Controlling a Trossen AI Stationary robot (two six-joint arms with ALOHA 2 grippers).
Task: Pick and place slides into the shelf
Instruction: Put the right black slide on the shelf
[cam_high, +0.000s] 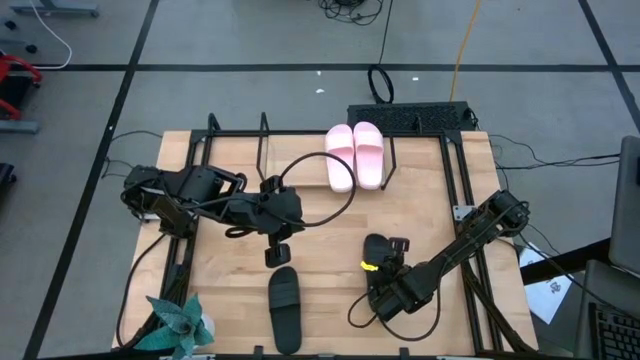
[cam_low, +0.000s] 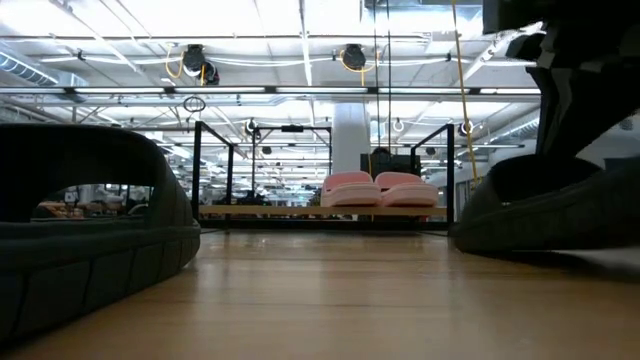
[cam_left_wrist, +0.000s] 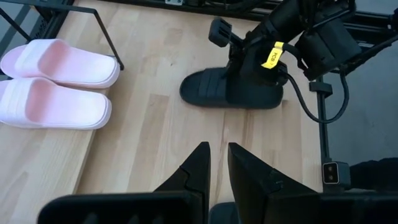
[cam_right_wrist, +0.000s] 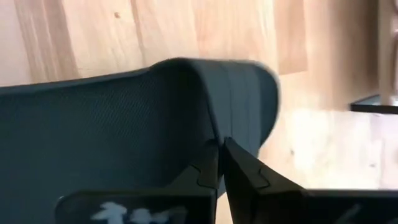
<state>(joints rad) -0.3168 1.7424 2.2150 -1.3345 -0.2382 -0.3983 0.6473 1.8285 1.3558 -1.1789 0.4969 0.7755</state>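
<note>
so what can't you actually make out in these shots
- Right gripper: on the black slide; the high view's arm hides whether it holds the strap, and the right wrist view is partly filled by the slide.
- Other black slide: cut off by the low view's left edge.
- Shelf: the pink slides cover part of it.

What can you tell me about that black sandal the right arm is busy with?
The black slide is matte, rubbery-looking, open-toed, with one wide strap. It is tilted, sole partly off the wooden table toward the near right, apart from the other black slide. The right gripper is over it, jaws nearly shut, pinching the strap's edge.
</note>
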